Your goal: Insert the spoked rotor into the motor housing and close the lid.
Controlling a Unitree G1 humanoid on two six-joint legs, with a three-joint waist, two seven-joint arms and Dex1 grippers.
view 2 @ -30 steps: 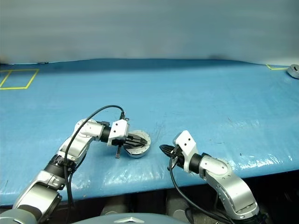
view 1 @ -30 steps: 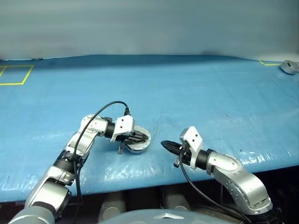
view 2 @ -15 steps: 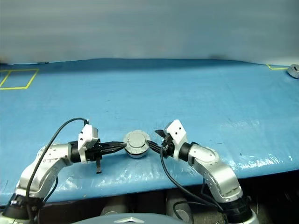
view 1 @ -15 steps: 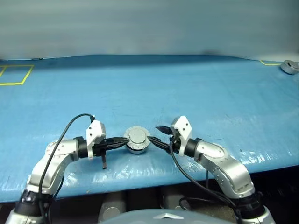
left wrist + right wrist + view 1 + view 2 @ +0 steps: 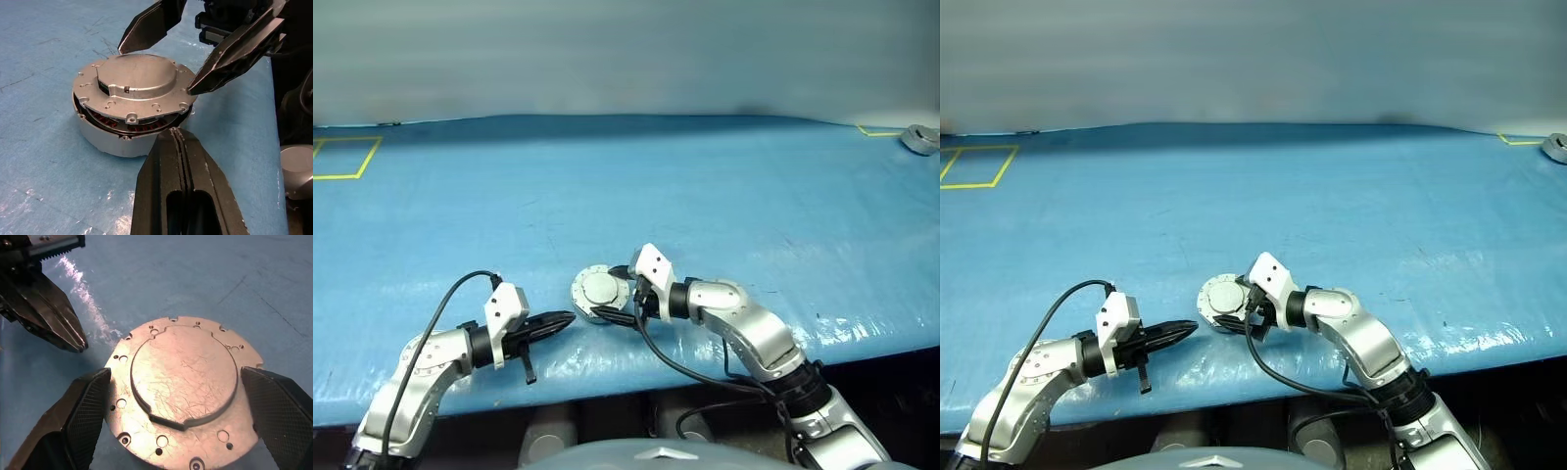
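My right hand (image 5: 610,291) is spread wide astride the lid (image 5: 134,85), gripping nothing yet. The lid sits cocked on the motor housing (image 5: 117,139) near the worktop's (image 5: 724,186) front edge, windings showing. If I squeeze off-centre it may jam. My left hand (image 5: 566,319), pinched empty, waits just beside.

— What sort of place is this?
— It looks like a lab or test workshop. A wide blue sheet (image 5: 705,196) covers the work surface, with yellow tape squares (image 5: 342,157) marked at its far corners.
— Anything else?
— A plain grey wall (image 5: 626,49) stands behind, and a small motor part (image 5: 132,107) with copper windings sits on the sheet. A spare metal piece (image 5: 920,140) lies far off.
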